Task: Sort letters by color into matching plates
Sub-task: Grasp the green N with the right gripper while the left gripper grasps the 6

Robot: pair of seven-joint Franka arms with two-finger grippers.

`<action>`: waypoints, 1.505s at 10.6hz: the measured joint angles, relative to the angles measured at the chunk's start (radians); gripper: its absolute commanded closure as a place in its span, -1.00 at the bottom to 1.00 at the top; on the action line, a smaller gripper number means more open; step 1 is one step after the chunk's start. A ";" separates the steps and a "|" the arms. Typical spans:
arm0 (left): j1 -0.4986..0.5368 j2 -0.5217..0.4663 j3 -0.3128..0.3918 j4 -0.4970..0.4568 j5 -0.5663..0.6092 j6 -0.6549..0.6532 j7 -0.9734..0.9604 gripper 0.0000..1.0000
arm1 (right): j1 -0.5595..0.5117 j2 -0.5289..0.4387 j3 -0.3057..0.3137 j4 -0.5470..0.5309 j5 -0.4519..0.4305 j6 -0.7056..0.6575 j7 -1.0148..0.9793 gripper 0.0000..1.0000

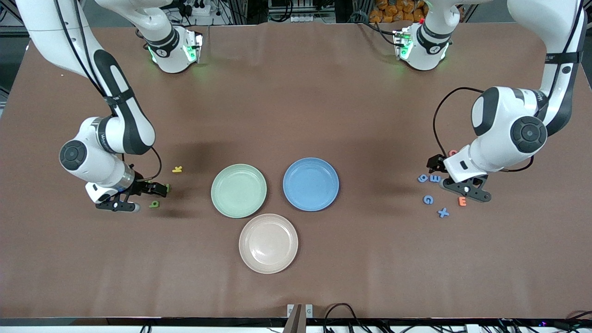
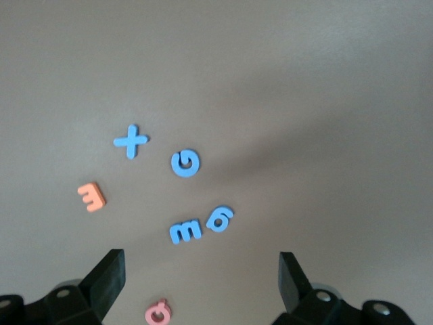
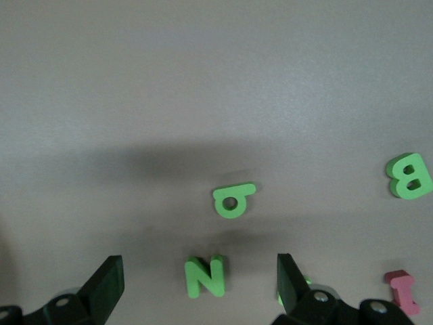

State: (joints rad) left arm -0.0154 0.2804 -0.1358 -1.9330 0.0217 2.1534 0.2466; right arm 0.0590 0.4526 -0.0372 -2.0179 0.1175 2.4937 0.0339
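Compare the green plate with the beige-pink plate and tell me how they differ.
Colour: the green plate is pale mint, while the beige-pink plate is a soft pinkish beige.
Position: the green plate lies farther from the front camera, beside the blue plate; the beige-pink plate lies nearer, in front of the gap between them.
Both are round, shallow, empty and look equal in size.

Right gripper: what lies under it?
Under the open right gripper lie a green N and a green letter with a round hole; its fingers cover nearby table.
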 measured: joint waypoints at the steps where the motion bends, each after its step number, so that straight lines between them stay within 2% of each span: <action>1: -0.002 0.018 -0.001 0.017 0.000 0.000 0.033 -1.00 | -0.002 0.008 0.000 -0.007 0.000 0.014 0.000 -1.00; 5: -0.005 0.052 0.000 0.030 0.028 0.041 0.145 -1.00 | -0.002 0.036 0.003 -0.016 0.000 0.031 -0.001 -1.00; 8: -0.005 0.072 0.000 0.029 0.030 0.046 0.161 -1.00 | -0.001 0.052 0.005 -0.043 0.000 0.086 -0.001 -1.00; 14: -0.009 0.093 -0.006 -0.046 0.033 0.148 0.178 -1.00 | 0.008 0.056 0.007 -0.079 -0.001 0.111 -0.002 -0.68; 16: -0.009 0.093 -0.011 -0.090 0.043 0.196 0.190 -1.00 | 0.015 0.056 0.007 -0.090 -0.001 0.119 -0.002 -0.43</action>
State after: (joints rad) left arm -0.0245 0.3729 -0.1466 -2.0227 0.0647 2.3492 0.4368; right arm 0.0741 0.5089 -0.0300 -2.1074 0.1169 2.6130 0.0322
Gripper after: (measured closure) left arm 0.000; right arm 0.150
